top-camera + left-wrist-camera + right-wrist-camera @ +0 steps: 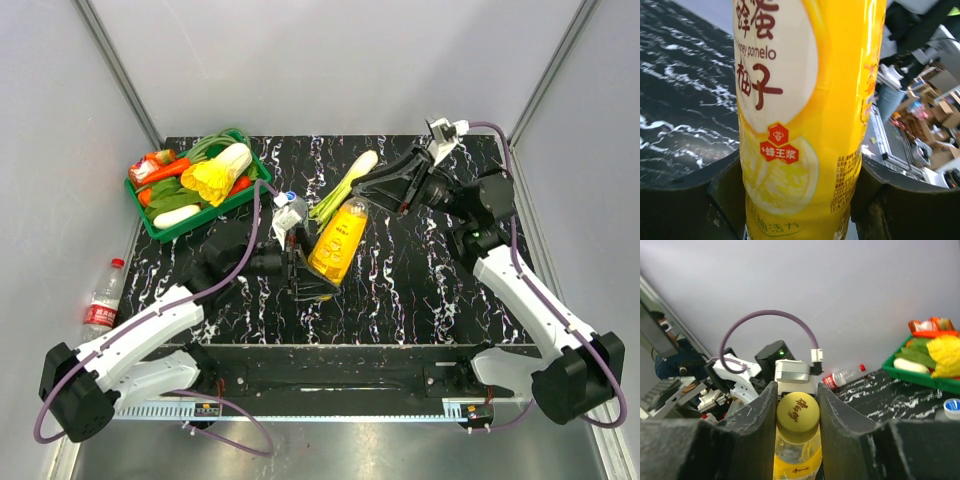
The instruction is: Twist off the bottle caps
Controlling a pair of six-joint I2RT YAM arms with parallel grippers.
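The orange-yellow juice bottle (338,240) is held tilted above the middle of the black marble mat. My left gripper (305,272) is shut on its lower body; in the left wrist view the yellow label (800,125) fills the space between the jaws of that gripper (802,200). My right gripper (368,193) is shut on its yellow cap (798,412), both fingers (757,415) pressed against the cap's sides. A clear bottle with a pale blue cap (289,206) stands just behind the left gripper. The red-label bottle (103,297) lies off the mat at the left and also shows in the right wrist view (845,376).
A green tray (185,228) with several vegetables stands at the back left. A green onion (345,185) lies behind the juice bottle. The enclosure's walls and metal posts ring the mat.
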